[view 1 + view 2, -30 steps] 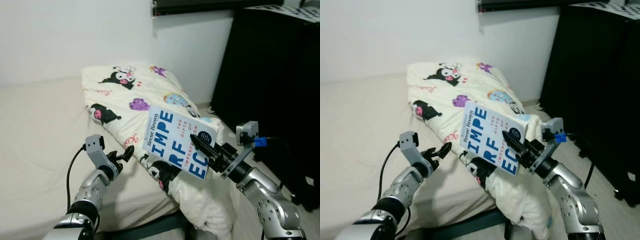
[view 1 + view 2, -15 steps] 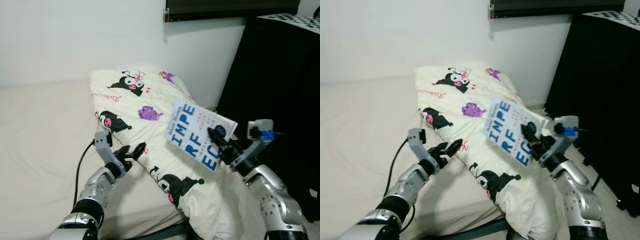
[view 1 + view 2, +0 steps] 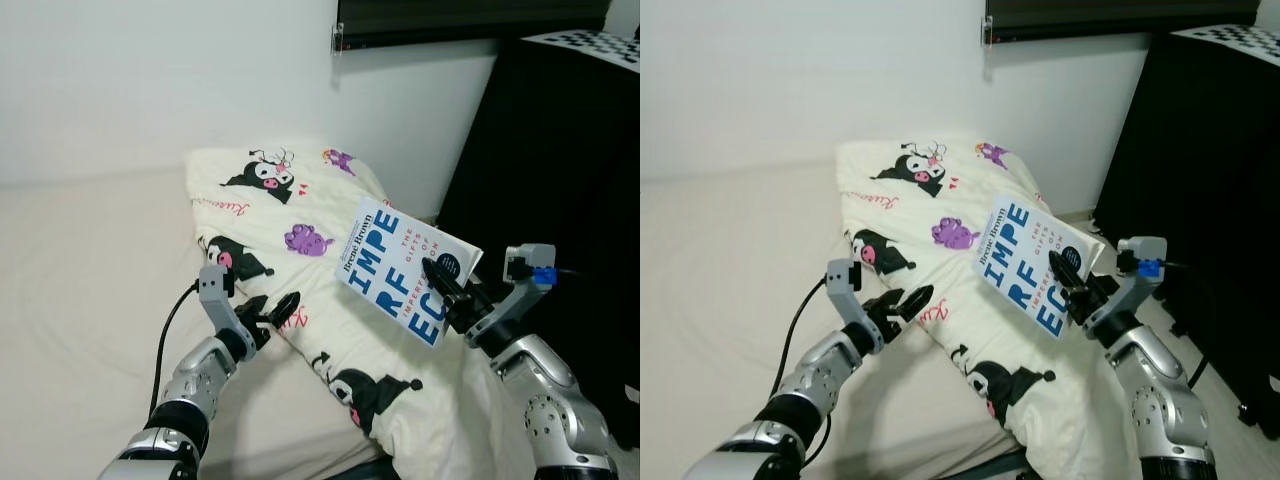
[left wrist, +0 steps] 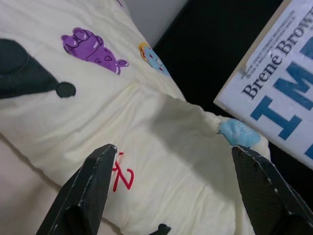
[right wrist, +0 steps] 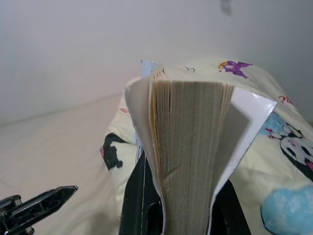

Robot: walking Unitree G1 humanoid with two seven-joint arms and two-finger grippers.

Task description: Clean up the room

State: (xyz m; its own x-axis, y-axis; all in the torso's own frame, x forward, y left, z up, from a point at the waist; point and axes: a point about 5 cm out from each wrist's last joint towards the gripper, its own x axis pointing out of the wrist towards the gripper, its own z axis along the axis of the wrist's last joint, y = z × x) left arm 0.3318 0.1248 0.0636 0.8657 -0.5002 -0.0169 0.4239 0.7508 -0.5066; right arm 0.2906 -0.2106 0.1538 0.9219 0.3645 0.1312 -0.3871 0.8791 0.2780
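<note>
The right tool [image 3: 447,290] is clenched on a book [image 3: 403,272], holding it tilted in the air at centre right of the frame, above the quilt [image 3: 300,215] and near the black cabinet [image 3: 560,170]. The left tool [image 3: 275,310], lower centre, is released, its 2 fingers spread over the quilt's near edge. The bare mattress [image 3: 80,270] lies open at left.

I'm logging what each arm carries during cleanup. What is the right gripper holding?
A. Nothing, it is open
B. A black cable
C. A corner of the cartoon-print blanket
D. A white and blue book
D: the right gripper has its jaws clamped on the book, held up above the blanket, while the left gripper is open and holds nothing.
</note>
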